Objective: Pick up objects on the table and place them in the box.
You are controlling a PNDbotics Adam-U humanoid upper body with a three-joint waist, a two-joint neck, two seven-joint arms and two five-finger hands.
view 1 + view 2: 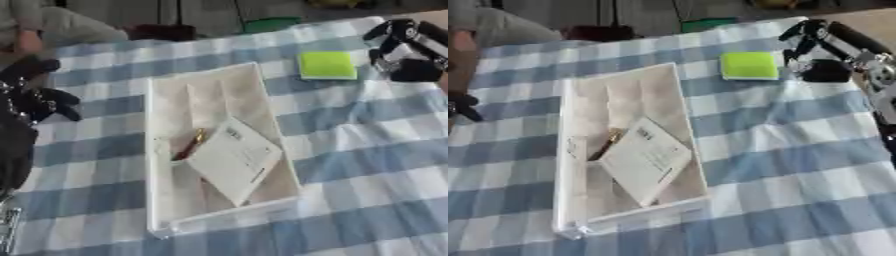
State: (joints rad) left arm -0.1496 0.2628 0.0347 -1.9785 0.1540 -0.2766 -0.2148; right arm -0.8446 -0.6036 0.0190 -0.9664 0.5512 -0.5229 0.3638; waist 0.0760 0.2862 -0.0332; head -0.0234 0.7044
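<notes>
Inside box [157, 150], pen [191, 145] lying near-far

Right hand [815, 50] at the table's far right corner — fingers curled downward; left hand [39, 97] at the left edge, fingers bent.
</notes>
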